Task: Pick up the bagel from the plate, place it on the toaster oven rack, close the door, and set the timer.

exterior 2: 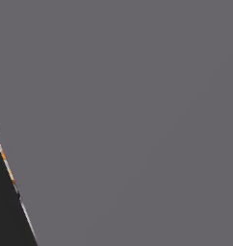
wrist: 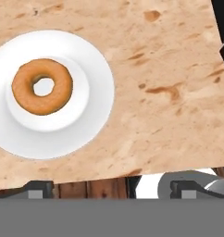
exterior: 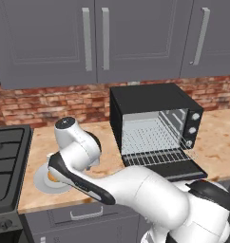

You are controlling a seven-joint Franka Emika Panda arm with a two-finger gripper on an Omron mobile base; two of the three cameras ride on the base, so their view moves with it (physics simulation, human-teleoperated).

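While the bagel (wrist: 42, 86) lies flat in the middle of the plate (wrist: 93, 115) at the left of the hand view, the claw (wrist: 111, 187) hovers above the desk (wrist: 169, 92) with its tips wide apart, gripping nothing. Farther right, in the left base view, the door (exterior: 176, 170) hangs open below the toaster oven rack (exterior: 157, 156).

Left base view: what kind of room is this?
A simulated kitchen: a toaster oven with its door dropped open on a stone-look counter, a brick backsplash, grey cabinets above.
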